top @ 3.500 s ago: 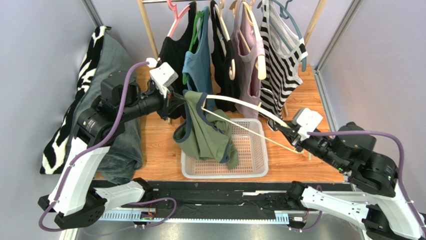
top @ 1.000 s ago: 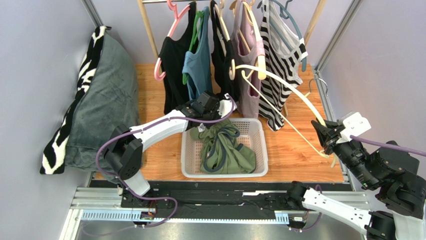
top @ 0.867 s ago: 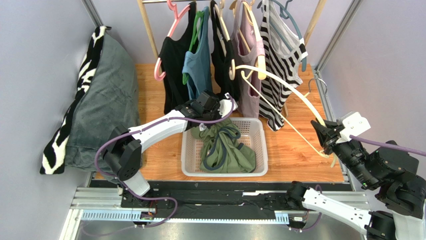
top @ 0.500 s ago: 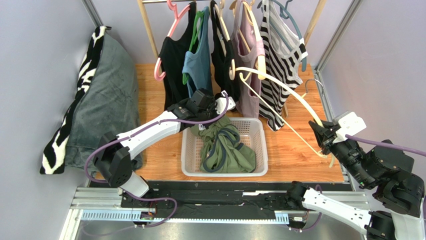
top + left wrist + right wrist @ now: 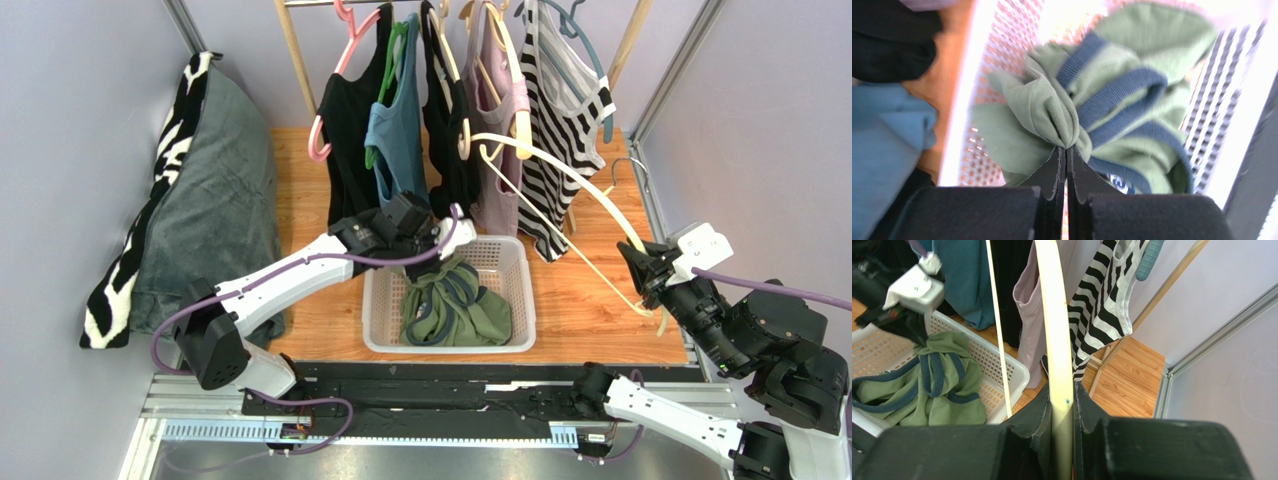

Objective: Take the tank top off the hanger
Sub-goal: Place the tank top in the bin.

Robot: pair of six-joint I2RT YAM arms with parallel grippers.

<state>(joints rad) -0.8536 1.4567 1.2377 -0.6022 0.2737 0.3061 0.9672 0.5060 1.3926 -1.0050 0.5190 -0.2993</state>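
At the left gripper [image 5: 1066,152], fingertips pressed tight together on a bunched fold of the green tank top [image 5: 1112,90], with pleats of cloth running into the pinch. Seen only from the left wrist camera: the pinch itself. Navy trim loops across the crumpled heap. Around the cloth, white mesh of the basket [image 5: 1204,115], with the garment lying inside it. Past the basket's left rim, a strip of wood, then a blue garment [image 5: 887,130] and a black one at the edge of the frame.

From overhead, none of that grip: hidden under the wrist. Shows instead the left arm stretched from the near left to the basket's far left corner, and a strand of green rising from the heap to the fingers.

At the right gripper [image 5: 1062,390], jaws clamped on the cream hanger [image 5: 1054,315], one finger on each side of the bar, plain from the right wrist camera. Same view, far left: the tank top in the basket, well apart from the hanger, with the other wrist's white housing above it.

From overhead, the hanger's full run: from the right gripper at the right side of the table, slanting left and far, its tip in front of a lilac top [image 5: 495,110] and a striped top [image 5: 565,100] on the rail. Overhead only: a grey cushion [image 5: 215,190] against the left wall, with a zebra-print one behind it.
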